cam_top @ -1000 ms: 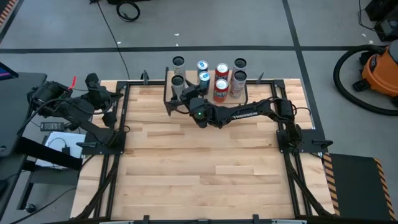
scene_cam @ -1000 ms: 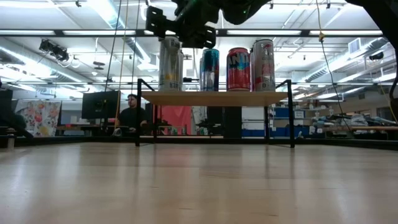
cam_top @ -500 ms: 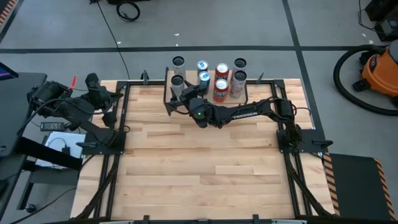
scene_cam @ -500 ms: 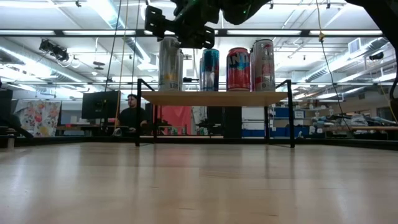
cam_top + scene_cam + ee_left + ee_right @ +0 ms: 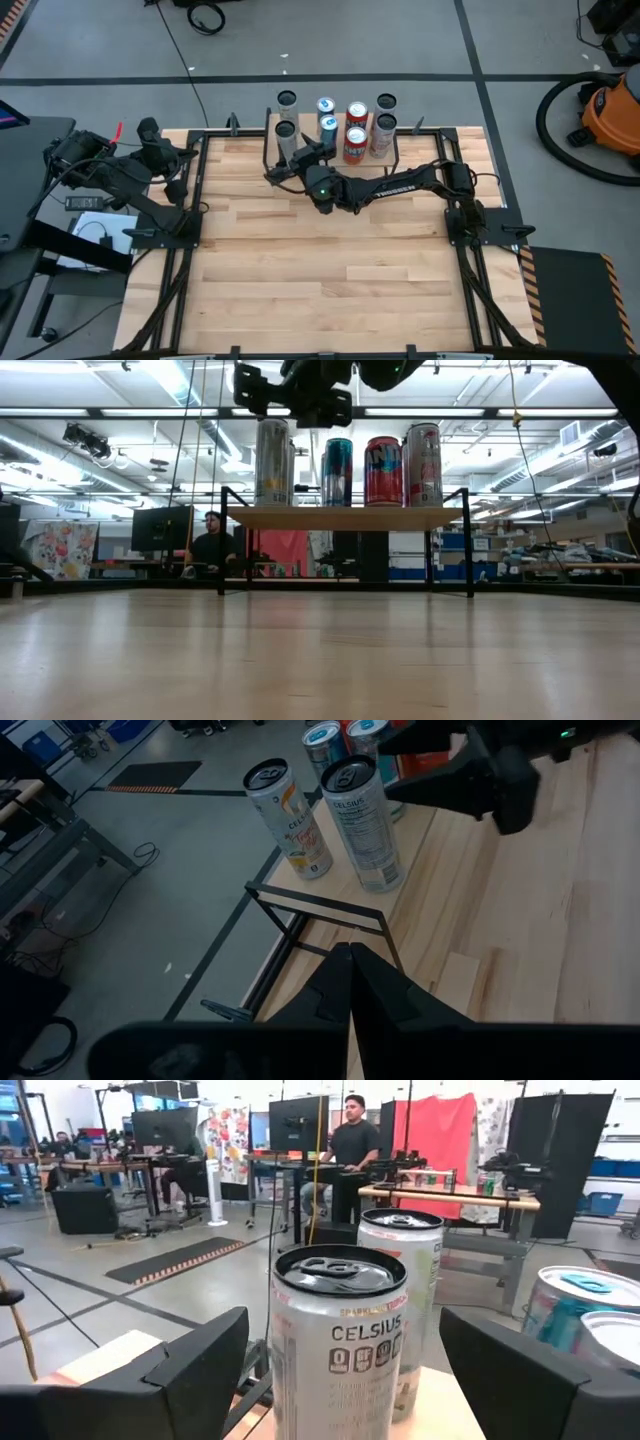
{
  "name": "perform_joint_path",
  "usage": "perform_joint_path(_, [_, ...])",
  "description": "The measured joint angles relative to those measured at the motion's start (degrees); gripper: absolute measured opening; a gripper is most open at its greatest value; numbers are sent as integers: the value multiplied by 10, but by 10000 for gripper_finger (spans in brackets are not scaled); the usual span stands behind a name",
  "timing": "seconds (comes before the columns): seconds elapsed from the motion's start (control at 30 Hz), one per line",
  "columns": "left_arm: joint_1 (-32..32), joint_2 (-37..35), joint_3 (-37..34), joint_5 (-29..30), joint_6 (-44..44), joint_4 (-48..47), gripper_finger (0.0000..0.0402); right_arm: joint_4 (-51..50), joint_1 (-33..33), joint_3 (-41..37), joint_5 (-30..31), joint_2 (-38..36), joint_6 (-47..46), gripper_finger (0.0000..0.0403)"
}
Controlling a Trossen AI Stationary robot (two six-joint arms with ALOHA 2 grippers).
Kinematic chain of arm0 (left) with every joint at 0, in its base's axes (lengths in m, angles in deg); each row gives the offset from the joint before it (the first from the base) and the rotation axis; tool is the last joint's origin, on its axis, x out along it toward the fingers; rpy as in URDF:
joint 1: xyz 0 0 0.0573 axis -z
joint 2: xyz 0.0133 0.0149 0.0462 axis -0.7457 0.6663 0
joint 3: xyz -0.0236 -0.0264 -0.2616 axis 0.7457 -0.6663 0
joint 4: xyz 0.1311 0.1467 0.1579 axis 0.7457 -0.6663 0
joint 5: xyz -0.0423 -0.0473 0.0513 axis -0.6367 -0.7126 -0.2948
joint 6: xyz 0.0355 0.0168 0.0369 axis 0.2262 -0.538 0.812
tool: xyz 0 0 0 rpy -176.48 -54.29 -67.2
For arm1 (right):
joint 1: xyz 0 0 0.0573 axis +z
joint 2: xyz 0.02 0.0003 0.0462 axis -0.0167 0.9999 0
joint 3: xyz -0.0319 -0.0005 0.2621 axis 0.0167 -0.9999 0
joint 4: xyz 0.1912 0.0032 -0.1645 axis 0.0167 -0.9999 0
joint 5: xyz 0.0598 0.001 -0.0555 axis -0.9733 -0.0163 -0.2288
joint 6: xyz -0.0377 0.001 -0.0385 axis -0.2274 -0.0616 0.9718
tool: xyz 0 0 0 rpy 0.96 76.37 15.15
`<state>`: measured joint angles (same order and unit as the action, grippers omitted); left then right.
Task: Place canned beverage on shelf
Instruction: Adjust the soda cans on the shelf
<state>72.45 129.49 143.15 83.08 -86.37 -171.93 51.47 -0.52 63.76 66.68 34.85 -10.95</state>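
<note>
The shelf (image 5: 350,517) stands at the table's far edge with several cans on it. A silver Celsius can (image 5: 338,1342) stands upright on its base at the shelf's near left corner (image 5: 287,134). My right gripper (image 5: 287,160) is level at the can's height and open. Its two fingers (image 5: 190,1370) stand on either side of the can with a gap on each side, touching nothing. My left gripper (image 5: 350,975) is shut and empty, held above the table's left edge (image 5: 178,160).
A second silver can (image 5: 405,1270) stands behind the first. Blue (image 5: 337,472), red (image 5: 383,470) and pale (image 5: 424,464) cans fill the shelf's right part. The wide tabletop (image 5: 330,270) in front of the shelf is bare. A person (image 5: 210,540) sits beyond the table.
My right gripper has drawn back a little from the silver can toward the table's near edge, staying open. In the low view it no longer covers the can's top. The can has stayed upright on the shelf.
</note>
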Motion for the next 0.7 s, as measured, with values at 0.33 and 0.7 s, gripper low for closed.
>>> perform_joint_path(0.33, [0, 0, 0, 0, -1, 0, 7, 13, 37, 0, 58, -12, 72, 337])
perform_joint_path(0.7, [0, 0, 0, 0, -2, 0, 7, -1, 56, 0, 41, -80, 290, 254])
